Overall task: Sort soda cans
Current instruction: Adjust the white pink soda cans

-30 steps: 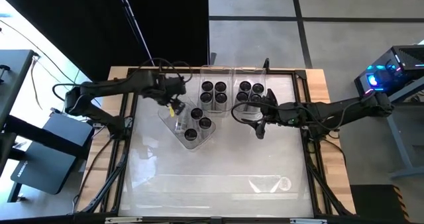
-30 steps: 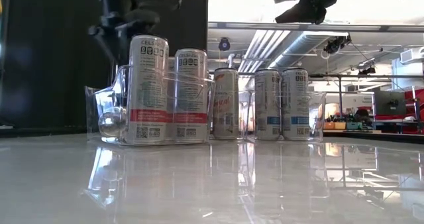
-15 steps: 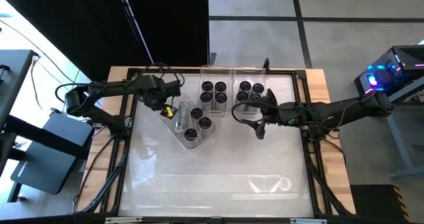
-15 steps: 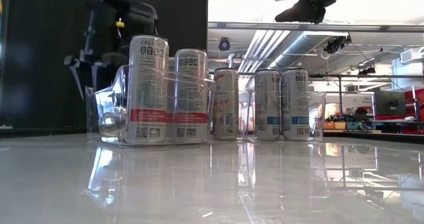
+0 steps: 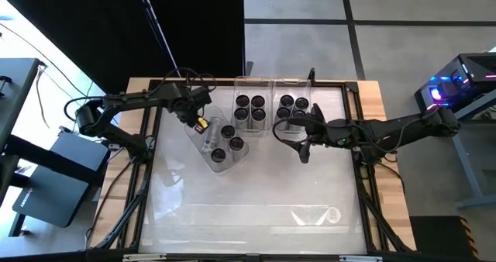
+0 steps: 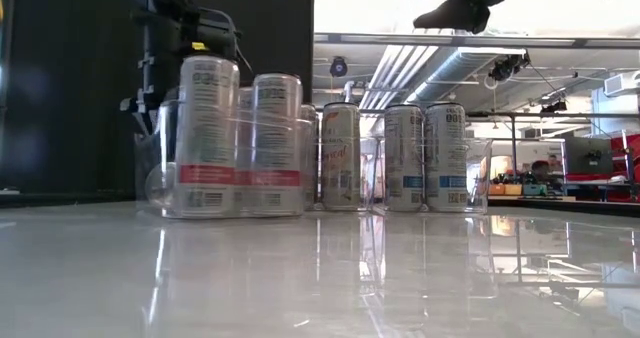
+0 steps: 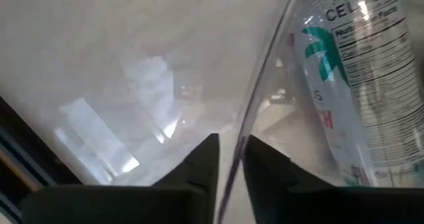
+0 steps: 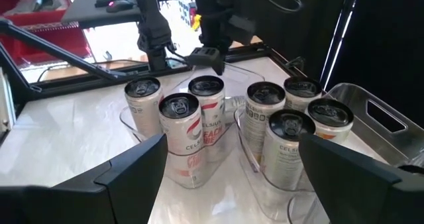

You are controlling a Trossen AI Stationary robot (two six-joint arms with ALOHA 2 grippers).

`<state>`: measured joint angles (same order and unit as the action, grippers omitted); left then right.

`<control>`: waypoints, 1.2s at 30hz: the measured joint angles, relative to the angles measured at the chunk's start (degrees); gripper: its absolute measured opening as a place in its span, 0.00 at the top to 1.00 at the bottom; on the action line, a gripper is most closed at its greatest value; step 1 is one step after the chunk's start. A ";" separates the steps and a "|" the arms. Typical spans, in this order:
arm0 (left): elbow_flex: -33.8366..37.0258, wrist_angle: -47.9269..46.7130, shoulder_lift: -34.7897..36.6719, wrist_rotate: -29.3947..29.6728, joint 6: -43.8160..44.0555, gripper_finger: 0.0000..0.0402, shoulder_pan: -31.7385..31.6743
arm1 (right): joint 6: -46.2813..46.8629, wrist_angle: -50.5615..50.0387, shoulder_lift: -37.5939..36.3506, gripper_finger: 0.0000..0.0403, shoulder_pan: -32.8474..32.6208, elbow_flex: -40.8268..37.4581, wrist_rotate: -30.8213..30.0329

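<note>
A clear plastic bin (image 5: 204,143) lies slanted on the table's far left and holds four soda cans (image 5: 228,130), three upright with dark tops and one lying on its side. My left gripper (image 5: 197,122) is shut on this bin's far-left end. Two more clear bins stand side by side at the far edge, the middle bin (image 5: 249,82) and the right bin (image 5: 294,82), each holding several upright cans. My right gripper (image 5: 304,149) hangs open above the table, just near of the right bin, touching nothing. The low view shows it high up (image 6: 455,8). My left gripper pinches the bin's thin clear end wall (image 7: 242,127) between its two fingers. One finger (image 7: 265,163) is on the cans' side of the wall and the other finger (image 7: 202,163) is outside. The fingers come from above, pointing down. The bin rests on the table.
A clear plastic piece (image 5: 318,214) lies flat near the table's front right. A raised frame (image 5: 147,161) runs around the white table top. The near half of the table holds nothing else. A dark screen (image 6: 80,88) stands behind the far left corner.
My left gripper has come down at the slanted bin's far-left end and shut on its wall. The bin with its four cans has slid a little toward the table's left edge, staying upright on the table.
</note>
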<state>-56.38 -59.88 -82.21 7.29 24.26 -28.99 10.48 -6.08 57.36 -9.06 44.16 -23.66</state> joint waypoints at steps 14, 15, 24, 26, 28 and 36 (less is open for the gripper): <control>0.09 10.59 0.00 1.46 -18.34 0.95 -3.17 | 2.22 0.89 0.02 0.16 0.02 0.00 -0.31; 0.09 11.47 -0.01 2.23 -19.29 0.95 -3.26 | 2.62 0.89 0.07 0.16 0.02 -0.02 -0.31; -0.22 16.49 0.01 5.08 -22.38 0.81 -3.37 | 5.88 0.89 0.11 0.16 0.02 -0.02 -0.37; -0.24 15.62 0.04 4.80 -22.81 0.76 -3.37 | 6.54 0.95 0.26 0.16 0.02 -0.02 -0.38; -0.72 14.86 0.00 4.80 -23.35 0.70 -3.35 | 7.31 1.08 0.46 0.16 0.02 -0.02 -0.46; -9.90 9.97 0.01 4.58 -21.19 0.54 -3.11 | 7.70 1.66 3.10 0.16 0.02 -0.02 -3.96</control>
<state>-66.28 -49.91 -82.20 11.87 3.07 -32.10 18.18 -4.43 60.46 -9.04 44.14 -27.62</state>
